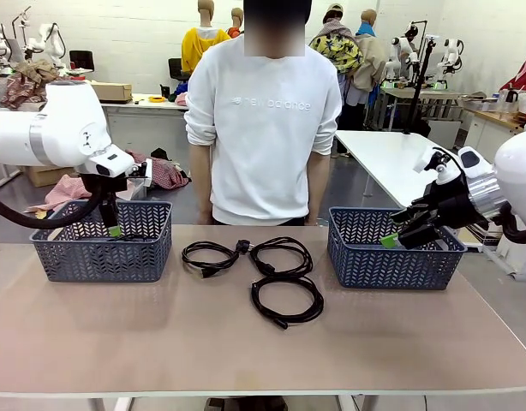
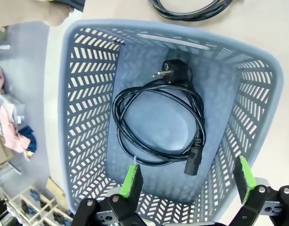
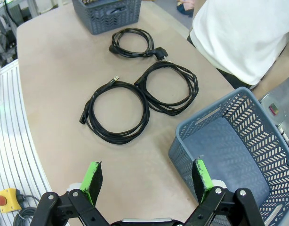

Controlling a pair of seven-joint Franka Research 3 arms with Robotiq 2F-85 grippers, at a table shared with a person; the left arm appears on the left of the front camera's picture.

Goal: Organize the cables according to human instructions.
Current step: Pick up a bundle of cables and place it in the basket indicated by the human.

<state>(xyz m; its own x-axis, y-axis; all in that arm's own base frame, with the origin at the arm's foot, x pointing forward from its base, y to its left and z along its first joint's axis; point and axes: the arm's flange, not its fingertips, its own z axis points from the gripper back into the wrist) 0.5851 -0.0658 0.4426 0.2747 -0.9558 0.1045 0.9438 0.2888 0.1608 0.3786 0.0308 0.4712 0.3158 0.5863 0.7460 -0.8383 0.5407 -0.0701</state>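
Three black coiled cables lie on the table's middle: one at the left point(image 1: 210, 255) point(image 3: 133, 42), one behind the centre point(image 1: 282, 255) point(image 3: 170, 87), one nearer the front point(image 1: 287, 300) point(image 3: 116, 111). A fourth coil point(image 2: 158, 128) with a plug lies in the left basket point(image 1: 100, 248) point(image 2: 88, 94). My left gripper point(image 1: 114, 229) point(image 2: 188, 179) hangs open just above that basket with nothing between its fingers. My right gripper point(image 1: 391, 241) point(image 3: 147, 176) is open over the near left edge of the right basket point(image 1: 391, 257) point(image 3: 238, 141), which holds no cable.
A person in a white sweatshirt point(image 1: 263, 111) stands at the far side, arms down. Both grey baskets stand at the table's far corners. A red-and-yellow stop button point(image 3: 5, 200) sits off the table's edge in the right wrist view.
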